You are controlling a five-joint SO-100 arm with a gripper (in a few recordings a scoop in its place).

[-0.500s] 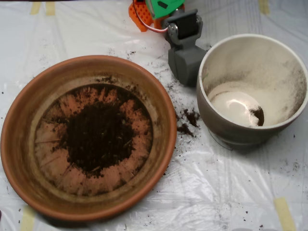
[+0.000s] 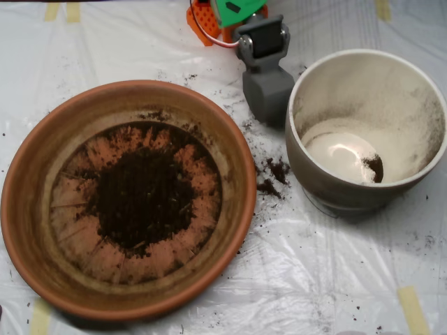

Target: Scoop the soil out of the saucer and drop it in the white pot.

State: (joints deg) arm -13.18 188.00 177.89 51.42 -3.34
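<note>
Clear plastic sheeting (image 2: 335,272) is covering the table, with beige tape strips (image 2: 412,307) lying along the sheeting's edges.

One fixed camera looks straight down on my surface (image 2: 335,279) from close above; my arm (image 2: 237,14) enters at its far edge.

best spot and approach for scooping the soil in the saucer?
Take the soil at its thick central mound, where the dark pile hides the ridged base of the saucer; its edges thin out to bare terracotta. Probably come straight down from above, since the raised rim blocks a low sideways entry. The end effector sits beyond the upper right rim, beside the white pot.
</note>
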